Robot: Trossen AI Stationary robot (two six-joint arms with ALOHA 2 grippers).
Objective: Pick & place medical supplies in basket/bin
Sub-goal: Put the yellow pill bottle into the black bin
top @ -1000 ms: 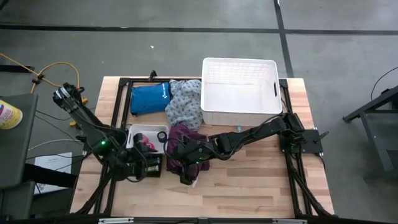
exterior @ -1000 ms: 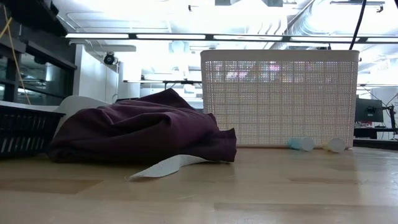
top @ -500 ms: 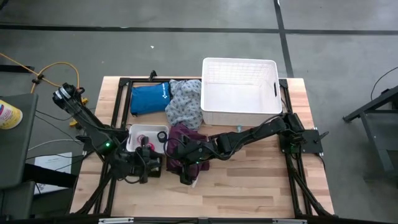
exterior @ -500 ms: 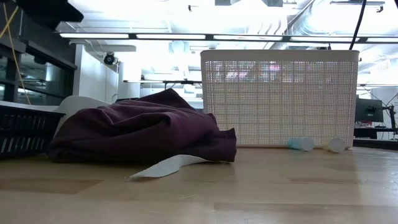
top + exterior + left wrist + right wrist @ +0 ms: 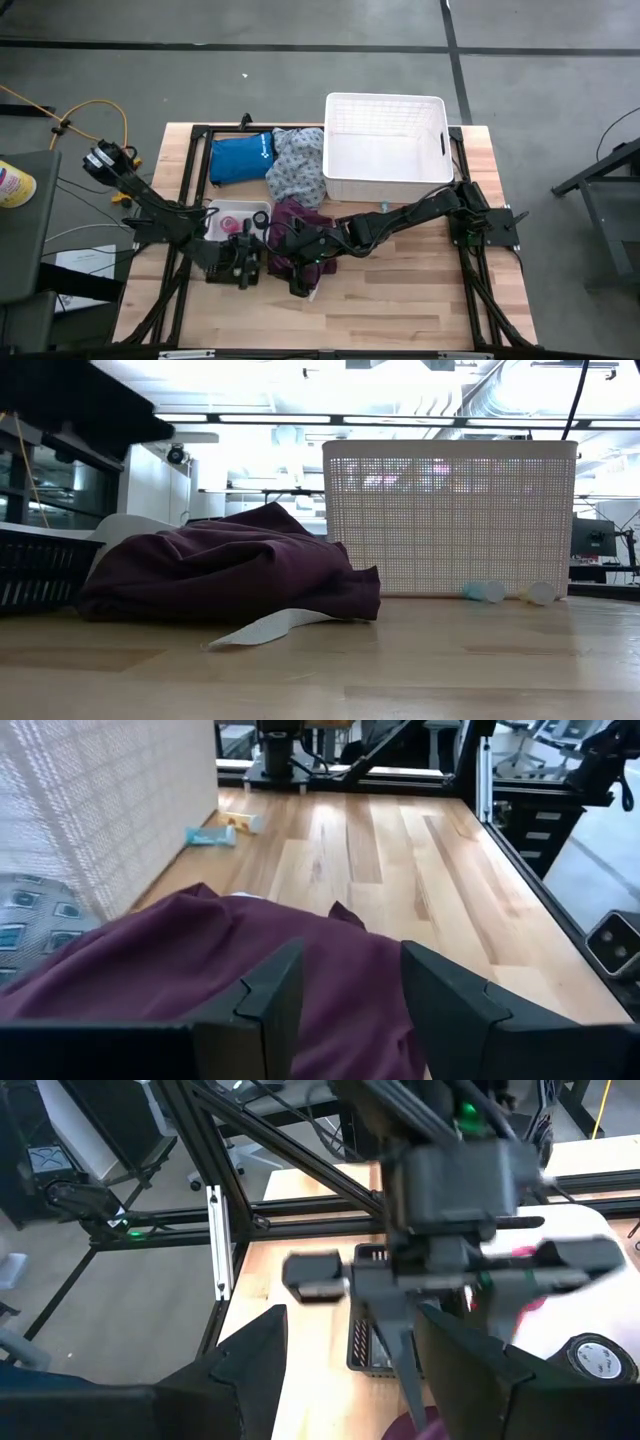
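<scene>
The maroon garment point(image 5: 300, 232) lies bunched on the table, in front of the white lattice basket point(image 5: 385, 98) point(image 5: 450, 520). My left gripper point(image 5: 247, 262) point(image 5: 350, 995) is open over the black mesh crate point(image 5: 222, 272), at the garment's left edge point(image 5: 250, 960). My right gripper point(image 5: 285, 255) point(image 5: 350, 1370) is open above the garment and faces the left arm point(image 5: 450, 1180). Pink rolls point(image 5: 232, 222) sit in the small white tray point(image 5: 215, 212). Two vials point(image 5: 485, 591) point(image 5: 540, 593) lie on the table against the basket's near wall. The grey-patterned garment point(image 5: 293, 165) lies left of the basket.
A blue pouch point(image 5: 240, 157) lies at the far left by the grey-patterned garment. A white paper strip point(image 5: 265, 628) sticks out from under the maroon garment's near edge. Bare wood stretches along the near and right side point(image 5: 420, 290). Black frame rails border the table point(image 5: 190, 180).
My left gripper has moved toward the table's right, from beside the tray and crate toward the maroon garment; its arm now fills more of the low view's top left corner. The right arm and the garment have kept still.
</scene>
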